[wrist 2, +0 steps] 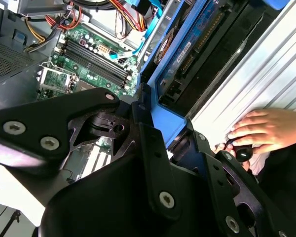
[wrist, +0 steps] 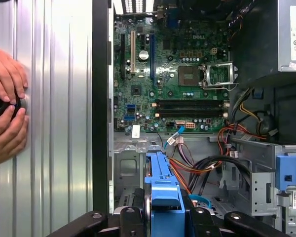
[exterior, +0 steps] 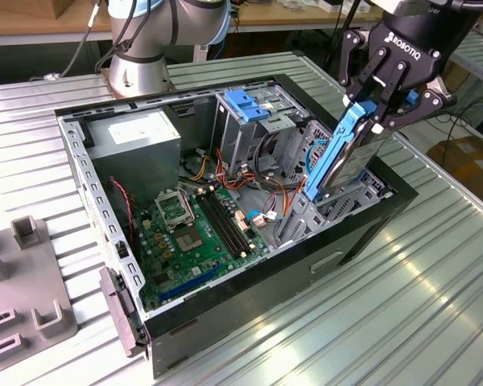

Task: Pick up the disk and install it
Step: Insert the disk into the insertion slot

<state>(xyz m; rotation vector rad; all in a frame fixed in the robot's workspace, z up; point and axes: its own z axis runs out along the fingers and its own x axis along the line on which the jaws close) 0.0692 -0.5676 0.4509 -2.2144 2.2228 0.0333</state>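
Two black fingers of the gripper are clamped on the upper end of the disk. It stands tilted, its lower end inside the open computer case, at the end of the case away from the grey power-supply box. Outside the case wall, a person's hands rest on the ribbed table.

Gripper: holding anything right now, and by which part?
Yes: the gripper is shut on the disk, gripping its blue-railed upper end. The disk hangs tilted, its lower end down in the computer case.
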